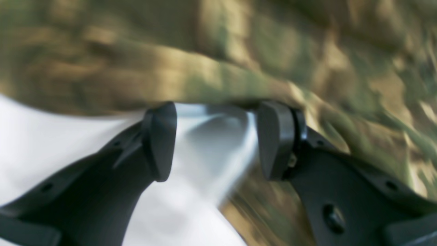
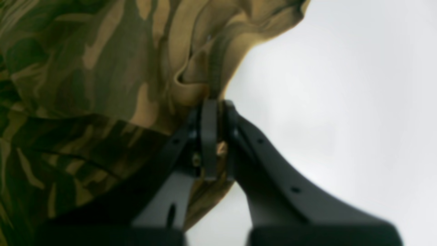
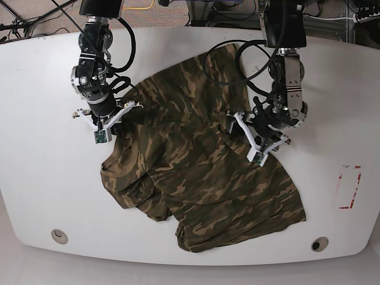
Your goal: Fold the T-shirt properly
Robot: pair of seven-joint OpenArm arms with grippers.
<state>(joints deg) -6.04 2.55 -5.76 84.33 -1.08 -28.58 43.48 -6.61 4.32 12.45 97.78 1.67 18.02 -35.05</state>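
Base view is showing the T-shirt point(image 3: 202, 178) lying crumpled across the middle of the white table point(image 3: 35, 178), one part reaching toward the upper centre of the frame and the wider part spreading down toward the lower right. A tan-edged fold is bunching at the shirt's left side, and creases are running through the cloth everywhere.

The right gripper point(image 3: 113, 122) is sitting at the upper left of that frame, right at the shirt's left edge. In the right wrist view its jaws are pressing together on a pinch of tan-and-green fabric point(image 2: 112, 85), with a sliver of cloth showing between the pads point(image 2: 209, 136); the gathered material is rising in folds above the tips, and bare table is filling the right half of that picture.

The left gripper point(image 3: 261, 139) is hanging over the shirt right of centre in the base view, cables looping above it. In the left wrist view its two fingers point(image 1: 160, 143) are standing well apart, with white table showing in the gap between them and nothing caught there. The camouflage cloth point(image 1: 239, 51) is filling the top and right of that frame, badly blurred, its edge running just above the fingertips.

A red rectangular outline point(image 3: 349, 187) is marking the table near the right edge of the base view.
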